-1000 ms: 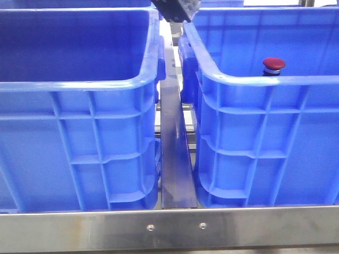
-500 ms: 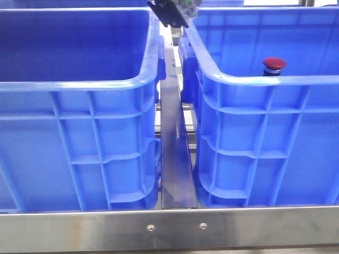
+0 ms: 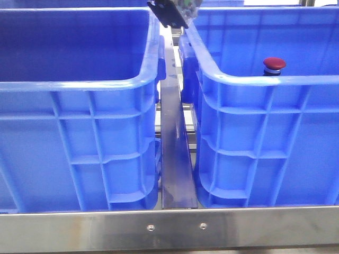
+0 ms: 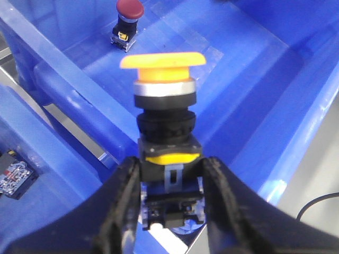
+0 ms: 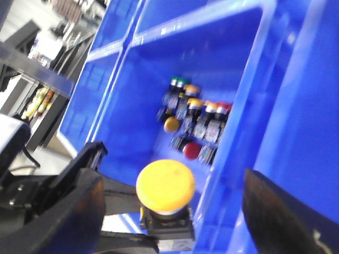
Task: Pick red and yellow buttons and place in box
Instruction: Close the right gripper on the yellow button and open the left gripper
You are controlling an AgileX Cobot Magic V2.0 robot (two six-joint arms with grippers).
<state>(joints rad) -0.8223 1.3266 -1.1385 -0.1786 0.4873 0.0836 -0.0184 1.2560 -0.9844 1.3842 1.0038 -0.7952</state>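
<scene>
1. In the front view, the metal edge of the bench (image 3: 169, 230) is running along the bottom of the frame, with two blue crates standing on it side by side, apart, a steel rail (image 3: 175, 153) showing between them.
2. The left crate (image 3: 79, 137) is filling the left half of the frame; the right box (image 3: 265, 143) is filling the right half.
3. A red button (image 3: 274, 65) is sitting upright inside the right box, peeking over its near rim at centre right.
4. At the top centre, above the gap between the crates, the left tool (image 3: 170, 11) is hanging, mostly cut off by the frame edge.
5. In the left wrist view, the left tool (image 4: 170, 185) is pinching the black base of a yellow button (image 4: 162, 69), cap pointing away from the fingers, above the blue floor of the box (image 4: 254, 100); the red button (image 4: 128, 10) is standing at the top.
6. In the right wrist view, the right tool (image 5: 169, 211) is spread wide, looking past the yellow button (image 5: 164, 187) at a cluster of buttons (image 5: 193, 124) lying in a crate.
</scene>
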